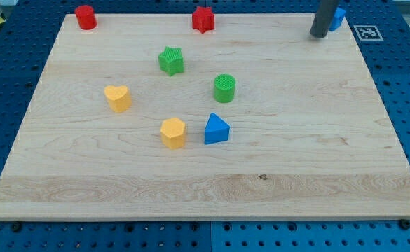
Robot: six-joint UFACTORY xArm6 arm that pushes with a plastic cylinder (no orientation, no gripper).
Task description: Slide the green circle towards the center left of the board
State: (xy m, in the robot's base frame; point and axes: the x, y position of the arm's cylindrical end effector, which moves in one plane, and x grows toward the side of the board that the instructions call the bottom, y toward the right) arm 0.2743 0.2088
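Observation:
The green circle [224,88] stands a little above the middle of the wooden board [317,161]. My tip [319,33] is at the board's top right corner, far up and to the right of the green circle. It sits just left of a blue block [338,18] that the rod partly hides.
A green star [170,61] lies up-left of the green circle. A blue triangle-like block [216,129] and a yellow hexagon [173,132] lie below it. A yellow heart [118,98] is at the left. A red cylinder [85,17] and a red star [203,19] sit on the top edge.

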